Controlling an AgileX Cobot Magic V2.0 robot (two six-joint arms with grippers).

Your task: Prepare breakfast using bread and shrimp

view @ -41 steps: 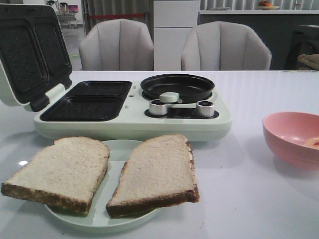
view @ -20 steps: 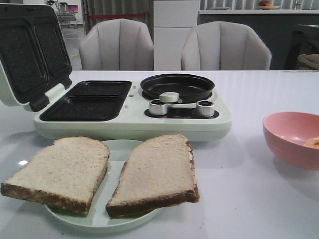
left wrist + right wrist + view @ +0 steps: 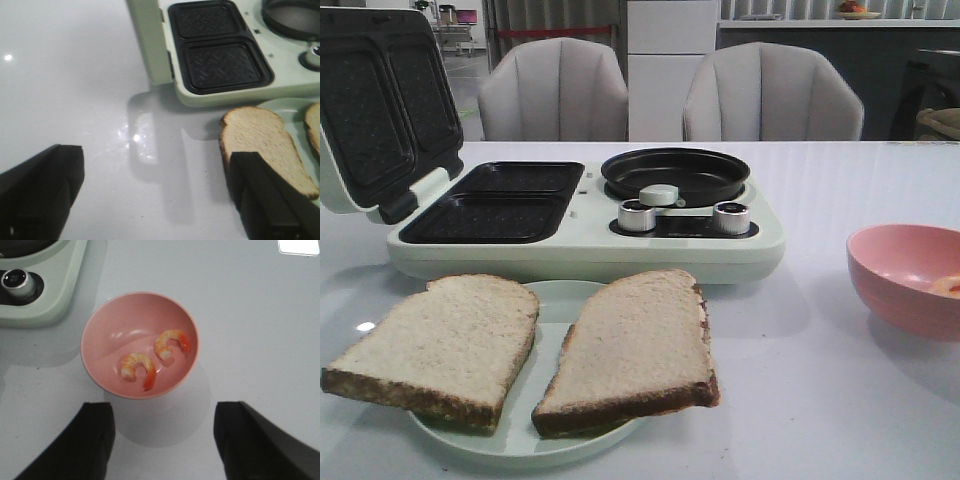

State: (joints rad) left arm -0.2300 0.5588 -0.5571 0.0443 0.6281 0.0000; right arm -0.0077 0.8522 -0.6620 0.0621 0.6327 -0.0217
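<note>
Left end effector wide open, empty, right end effector likewise

- Neither arm shows in the front view; only each wrist camera catches its own fingers.
- The left gripper has its jaws spread wide, one dark finger at each lower corner of its wrist view and a broad gap between them.
- Nothing sits between the left fingers; they hang above the surface.
- The right gripper is likewise spread wide, its two dark fingers well apart.
- The right fingers grip nothing and hover clear of the surface, pointing downward from above.
</note>
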